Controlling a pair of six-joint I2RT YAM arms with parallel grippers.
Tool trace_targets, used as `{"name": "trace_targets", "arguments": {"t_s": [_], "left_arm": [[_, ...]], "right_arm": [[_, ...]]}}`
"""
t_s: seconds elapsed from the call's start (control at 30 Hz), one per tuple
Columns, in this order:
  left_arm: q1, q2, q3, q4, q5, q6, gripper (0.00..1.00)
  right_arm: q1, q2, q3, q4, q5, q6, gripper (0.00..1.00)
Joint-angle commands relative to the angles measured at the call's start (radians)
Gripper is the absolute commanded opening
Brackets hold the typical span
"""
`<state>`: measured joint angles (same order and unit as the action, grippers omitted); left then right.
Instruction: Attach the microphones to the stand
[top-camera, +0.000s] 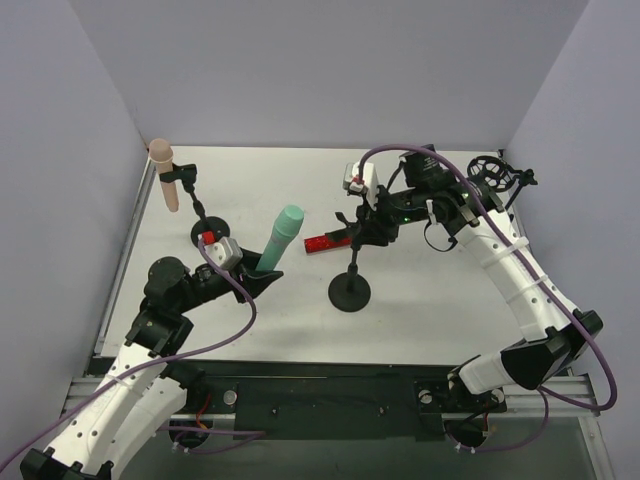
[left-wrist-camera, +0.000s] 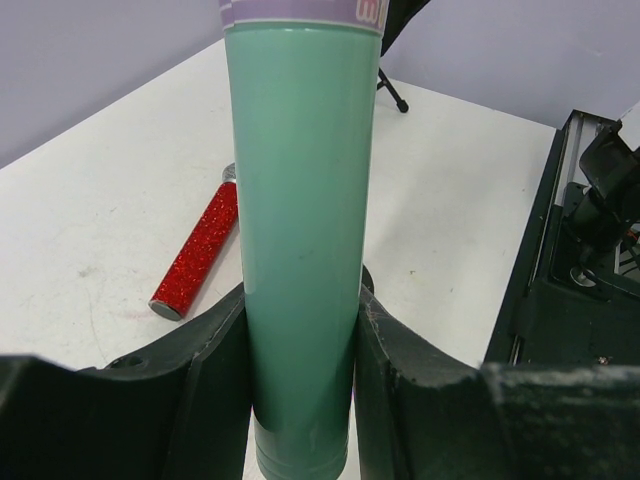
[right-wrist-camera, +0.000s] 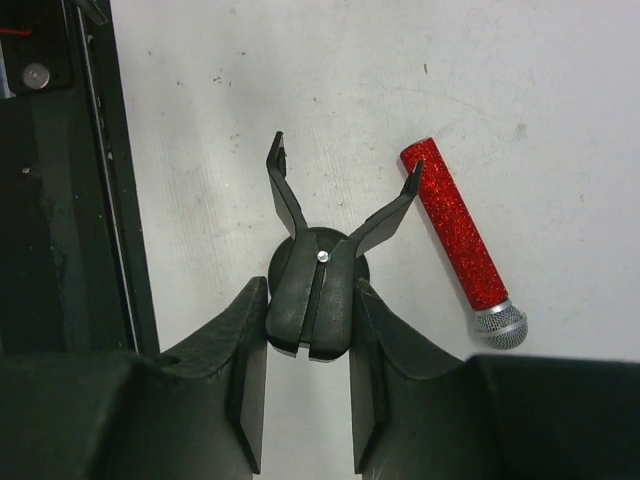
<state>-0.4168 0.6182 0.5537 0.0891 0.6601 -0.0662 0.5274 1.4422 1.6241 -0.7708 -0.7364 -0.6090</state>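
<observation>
The mint green microphone (top-camera: 284, 235) is held near its bottom end by the left gripper (top-camera: 262, 273), and its round head points up and away toward the back of the table (top-camera: 430, 300). In the left wrist view the two black fingers (left-wrist-camera: 200, 390) press on both sides of the green handle (left-wrist-camera: 300, 250). The red microphone (top-camera: 325, 243) lies flat on the table, between the green one and the middle stand (top-camera: 350, 292). It sparkles and has a silver mesh head (right-wrist-camera: 499, 326). Nothing holds it. The right gripper (top-camera: 362, 225) is closed tight on the black clip (right-wrist-camera: 312, 295) at the top of the middle stand. The clip has two prongs that spread apart like a Y, and nothing sits between them. One prong tip is just beside the bottom end of the red microphone (right-wrist-camera: 458, 238). The pink microphone (top-camera: 164, 178) sits in the clip of the left stand (top-camera: 208, 226), near the back left corner, with its head up.
</observation>
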Motion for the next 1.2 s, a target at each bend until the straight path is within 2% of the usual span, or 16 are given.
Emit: {"name": "trace_targets", "arguments": {"t_s": [0.0,0.13,0.33,0.4,0.43,0.5,0.57,0.67,0.87,1.07,1.17], "left_arm": [[0.006,-0.006,-0.003,0.087,0.03,-0.003,0.0],[0.006,0.017,-0.026,0.181,0.053,-0.05,0.0],[-0.002,0.155,-0.098,0.556,0.026,-0.295,0.0],[-0.023,0.196,-0.101,0.616,-0.023,-0.313,0.0],[-0.034,0.205,-0.101,0.624,-0.066,-0.305,0.0],[-0.074,0.227,-0.106,0.639,-0.135,-0.265,0.0],[-0.099,0.256,-0.11,0.675,-0.175,-0.242,0.0],[-0.117,0.322,-0.12,0.762,-0.201,-0.231,0.0],[-0.146,0.422,-0.124,0.882,-0.212,-0.195,0.0],[-0.171,0.472,-0.115,0.917,-0.208,-0.172,0.0],[-0.175,0.486,-0.11,0.928,-0.215,-0.17,0.0]], "right_arm": [[0.003,-0.029,-0.03,-0.044,-0.046,-0.066,0.11],[-0.003,-0.035,-0.033,-0.111,-0.136,-0.13,0.1],[-0.007,-0.025,-0.036,-0.13,-0.198,-0.15,0.11],[-0.01,-0.016,-0.029,-0.127,-0.195,-0.137,0.22],[-0.013,-0.011,-0.027,-0.124,-0.195,-0.124,0.33],[-0.017,0.0,-0.021,-0.119,-0.195,-0.109,0.46],[-0.017,0.007,-0.015,-0.111,-0.192,-0.097,0.52],[-0.017,0.018,-0.006,-0.108,-0.187,-0.089,0.59],[-0.024,-0.005,-0.017,-0.096,-0.195,-0.078,0.66],[-0.033,-0.014,-0.03,-0.074,-0.213,-0.063,0.76],[-0.035,-0.008,-0.027,-0.062,-0.202,-0.052,0.78]]}}
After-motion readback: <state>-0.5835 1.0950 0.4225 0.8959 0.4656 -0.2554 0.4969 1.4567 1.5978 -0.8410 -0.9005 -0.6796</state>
